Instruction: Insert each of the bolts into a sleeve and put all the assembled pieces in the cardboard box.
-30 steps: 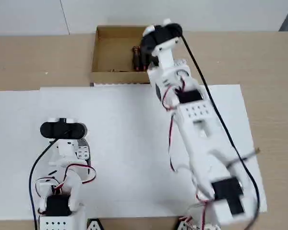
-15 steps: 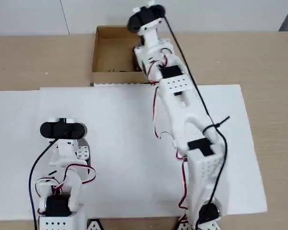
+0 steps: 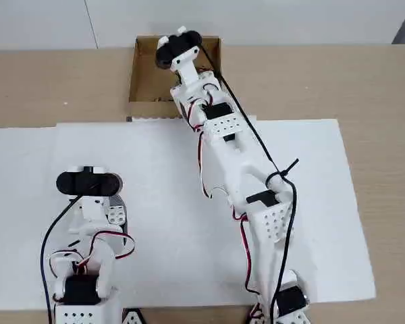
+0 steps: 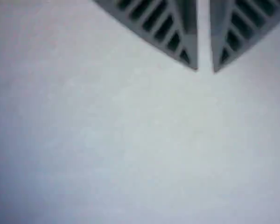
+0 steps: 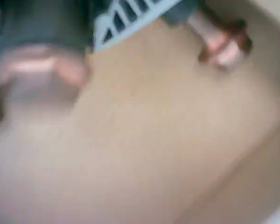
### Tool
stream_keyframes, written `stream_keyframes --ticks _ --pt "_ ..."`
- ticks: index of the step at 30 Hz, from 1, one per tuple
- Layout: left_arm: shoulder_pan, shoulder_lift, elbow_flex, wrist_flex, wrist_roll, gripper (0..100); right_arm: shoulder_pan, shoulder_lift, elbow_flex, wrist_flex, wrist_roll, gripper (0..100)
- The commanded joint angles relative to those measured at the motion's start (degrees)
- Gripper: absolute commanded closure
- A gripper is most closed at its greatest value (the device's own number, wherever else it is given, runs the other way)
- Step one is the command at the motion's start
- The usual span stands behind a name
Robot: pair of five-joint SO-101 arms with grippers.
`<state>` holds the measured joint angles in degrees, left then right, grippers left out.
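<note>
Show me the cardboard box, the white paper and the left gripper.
cardboard box (image 3: 147,81), high view, its bare floor.
white paper (image 3: 162,175), high view, a bare middle part.
left gripper (image 4: 205,69), left wrist view, between its fingertips.

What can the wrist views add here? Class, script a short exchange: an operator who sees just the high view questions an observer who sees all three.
Operator: The right arm hides part of the box. Is anything inside?
Observer: Yes. The right wrist view shows a brownish piece in the box, too blurred to tell if bolt and sleeve are joined.
Operator: Is the left end effector holding anything?
Observer: No. The left wrist view shows its fingers nearly together over the white sheet, with nothing between them.
</note>
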<state>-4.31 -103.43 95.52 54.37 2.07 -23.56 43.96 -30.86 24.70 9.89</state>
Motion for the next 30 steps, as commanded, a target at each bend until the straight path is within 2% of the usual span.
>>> stream_keyframes --ticks 1,7,12,30 --pt "-0.1 -0.6 -0.2 0.0 -0.1 99 -0.2 -1.6 -3.7 -1.0 0.7 84.0" --pt "-0.1 -0.6 -0.2 0.0 -0.1 99 0.0 -2.0 -3.8 -1.0 0.7 90.2" --pt "-0.3 -0.6 -0.2 0.0 0.1 99 0.0 -4.1 -3.8 0.7 0.8 99.8" --pt "-0.4 -0.7 -0.1 -0.4 -0.1 99 2.5 -29.5 -3.8 31.5 0.4 99.6"
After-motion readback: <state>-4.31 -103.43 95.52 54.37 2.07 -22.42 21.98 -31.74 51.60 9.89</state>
